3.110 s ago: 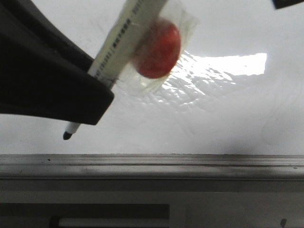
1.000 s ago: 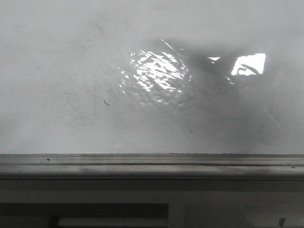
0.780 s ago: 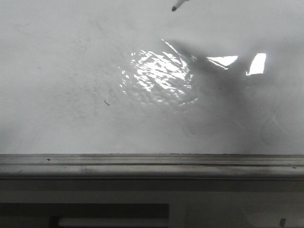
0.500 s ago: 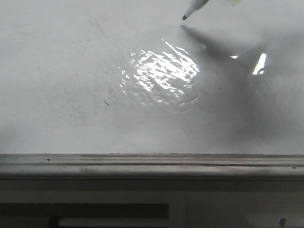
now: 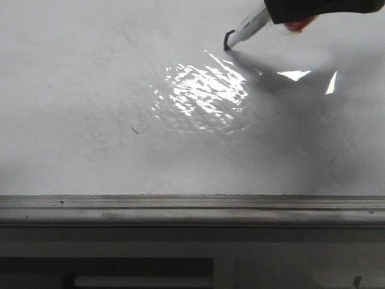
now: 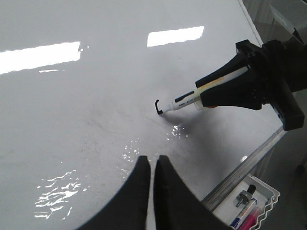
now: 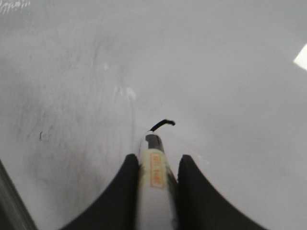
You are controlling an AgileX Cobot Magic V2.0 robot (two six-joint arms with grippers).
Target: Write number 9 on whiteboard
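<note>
The robot's right black claw is clamped around a white-barrelled marker pen with a black tip, holding it at a slant with the tip pressed to the large glossy white whiteboard with wrinkled reflective film. At the tip sits a short dark curved stroke, the first hooked piece of the number 9; only this small arc is drawn, far up the board in the front view and right of centre. The right wrist view shows the same stroke curling away from the pen's black tip, the barrel held tight between the two dark fingers. A red blob taped to the pen shows just under the claw in the front view. The pen and claw throw a broad grey shadow over the board to the right of a bright rippled glare patch. A tiny dark scratch mark lies well apart from the stroke, lower and to the left. The left black claw hangs above the board with its two fingers nearly together and nothing between them. The board's grey metal frame edge runs along its near side. Beyond the frame, the left wrist view shows a white tray holding spare markers, one pink.
</note>
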